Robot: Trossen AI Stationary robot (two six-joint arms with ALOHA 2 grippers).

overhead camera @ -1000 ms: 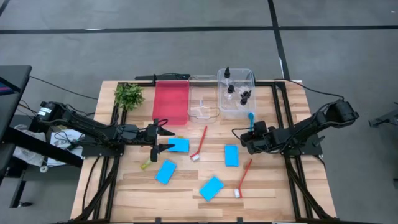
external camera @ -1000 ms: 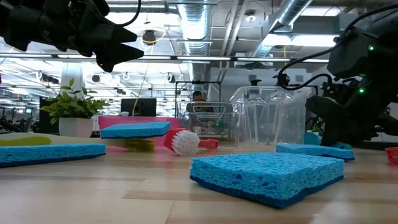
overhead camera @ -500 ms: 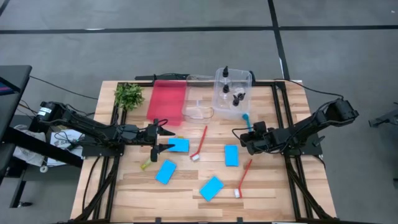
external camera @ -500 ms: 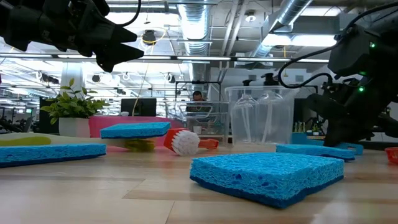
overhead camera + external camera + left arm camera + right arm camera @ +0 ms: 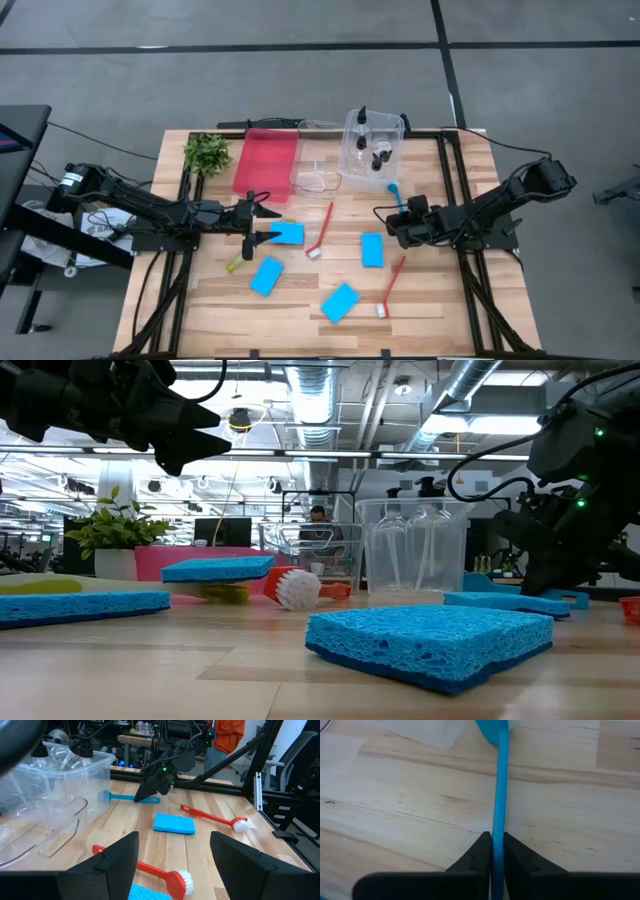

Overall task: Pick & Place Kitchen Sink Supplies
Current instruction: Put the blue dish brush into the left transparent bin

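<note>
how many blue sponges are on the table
4. One lies by the left fingers, one nearer the front edge below it, one at front centre, and one right of centre near the right arm. None looks hidden.

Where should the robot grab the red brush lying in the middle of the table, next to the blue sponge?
Probably by the thin handle of the red brush, about halfway along, coming straight down from above. It lies flat on the table, bristle head nearest the front edge, with bare wood on both sides of the handle for the fingers. The left gripper, open and above the blue sponge, is closest.
</note>
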